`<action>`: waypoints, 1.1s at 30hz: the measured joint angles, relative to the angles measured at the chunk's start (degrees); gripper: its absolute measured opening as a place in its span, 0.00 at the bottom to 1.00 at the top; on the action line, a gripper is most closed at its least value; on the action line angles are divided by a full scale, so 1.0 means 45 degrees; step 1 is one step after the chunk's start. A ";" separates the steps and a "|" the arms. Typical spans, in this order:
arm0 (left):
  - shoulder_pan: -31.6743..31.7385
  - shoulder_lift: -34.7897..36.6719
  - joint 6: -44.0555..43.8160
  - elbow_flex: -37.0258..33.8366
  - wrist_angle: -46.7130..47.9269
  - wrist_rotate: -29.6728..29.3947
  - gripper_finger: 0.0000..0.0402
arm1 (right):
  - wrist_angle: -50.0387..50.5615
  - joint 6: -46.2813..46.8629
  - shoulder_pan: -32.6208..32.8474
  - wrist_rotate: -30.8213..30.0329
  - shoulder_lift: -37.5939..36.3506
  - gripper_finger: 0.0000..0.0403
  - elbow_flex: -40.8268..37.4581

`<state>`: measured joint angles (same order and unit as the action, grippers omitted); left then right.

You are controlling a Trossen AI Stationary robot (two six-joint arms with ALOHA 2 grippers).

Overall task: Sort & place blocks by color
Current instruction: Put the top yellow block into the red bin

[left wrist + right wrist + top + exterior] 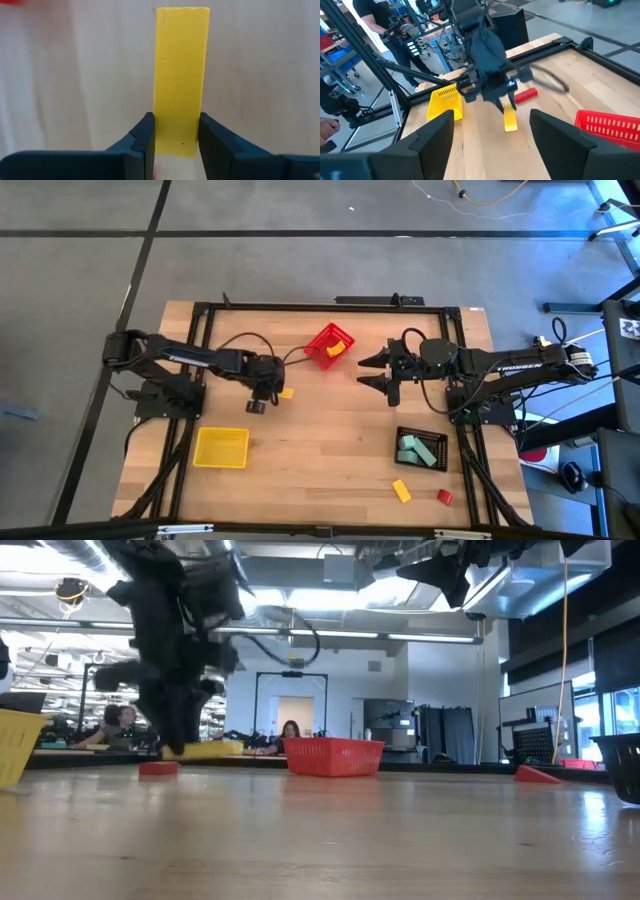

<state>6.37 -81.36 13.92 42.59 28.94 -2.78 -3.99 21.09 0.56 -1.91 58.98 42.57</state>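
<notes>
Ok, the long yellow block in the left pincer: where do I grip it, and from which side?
You grip the yellow block across its narrow width, near one end, from above. It is held just off the table, and its long sides are straight and parallel, so the left pincer is closed squarely there. The right pincer waits open.

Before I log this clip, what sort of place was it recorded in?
Likely an open robotics lab or workshop. Past the wooden table, the low view shows people seated at workstations under exposed ceiling ducts; the right wrist view shows metal frames and equipment racks.
</notes>
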 joint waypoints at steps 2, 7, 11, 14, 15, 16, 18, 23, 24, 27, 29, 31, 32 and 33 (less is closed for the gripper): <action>0.0059 0.0719 -0.0513 0.0000 -0.0024 0.0045 0.26 | -0.0004 0.0426 0.0000 -0.0010 0.0000 0.65 0.0000; 0.0181 0.2550 -0.2339 0.0438 -0.0341 -0.0764 0.26 | -0.0010 0.3113 -0.0020 -0.0437 0.0309 0.65 0.0000; 0.0173 0.2924 -0.2655 0.1588 0.0206 -0.1680 0.26 | -0.0008 0.7277 -0.0464 -0.0767 0.1091 0.65 0.0000; 0.0152 0.2575 -0.2649 0.2595 0.0427 -0.2154 0.26 | -0.0044 0.9385 -0.0713 -0.0757 0.1963 0.65 0.0000; 0.0156 0.2360 -0.2649 0.2869 0.0506 -0.2211 0.26 | -0.0126 0.9621 -0.0764 -0.0616 0.2272 0.65 0.0000; 0.0156 0.2147 -0.2649 0.3083 0.0683 -0.2216 0.26 | -0.0361 0.9659 -0.0787 -0.0464 0.2603 0.65 -0.0005; 0.0106 0.1624 -0.2648 0.3578 0.0652 -0.2195 0.26 | -0.1015 0.9945 -0.0787 -0.0140 0.3182 0.65 0.0000; -0.0216 0.0139 -0.2654 0.4396 0.0552 -0.2136 0.26 | -0.3059 1.0661 -0.0782 -0.0045 0.4443 0.65 -0.0005; -0.0300 -0.0132 -0.2654 0.4542 0.0474 -0.2062 0.26 | -0.3313 1.0851 -0.0782 -0.0198 0.4639 0.65 0.0016; -0.0561 -0.0781 -0.2732 0.4808 -0.0146 -0.1728 0.26 | -0.3471 1.1246 -0.0792 -0.0423 0.5094 0.65 0.0019; -0.0754 -0.1156 -0.2868 0.4912 -0.0525 -0.1658 0.26 | -0.3433 1.1436 -0.0792 -0.0381 0.5377 0.65 0.0019; -0.0881 -0.1423 -0.2984 0.4959 -0.0854 -0.1487 0.26 | -0.3455 1.1701 -0.0792 -0.0257 0.5641 0.65 0.0019; -0.0948 -0.1534 -0.2998 0.4959 -0.0946 -0.1465 0.26 | -0.3480 1.1757 -0.0781 -0.0254 0.5747 0.65 0.0019; -0.1004 -0.1650 -0.3018 0.4959 -0.1067 -0.1452 0.26 | -0.3486 1.1834 -0.0774 -0.0245 0.5815 0.65 0.0019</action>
<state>1.85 -88.78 0.34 64.90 24.14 -9.32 -19.68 74.34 -2.93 -3.01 85.15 42.65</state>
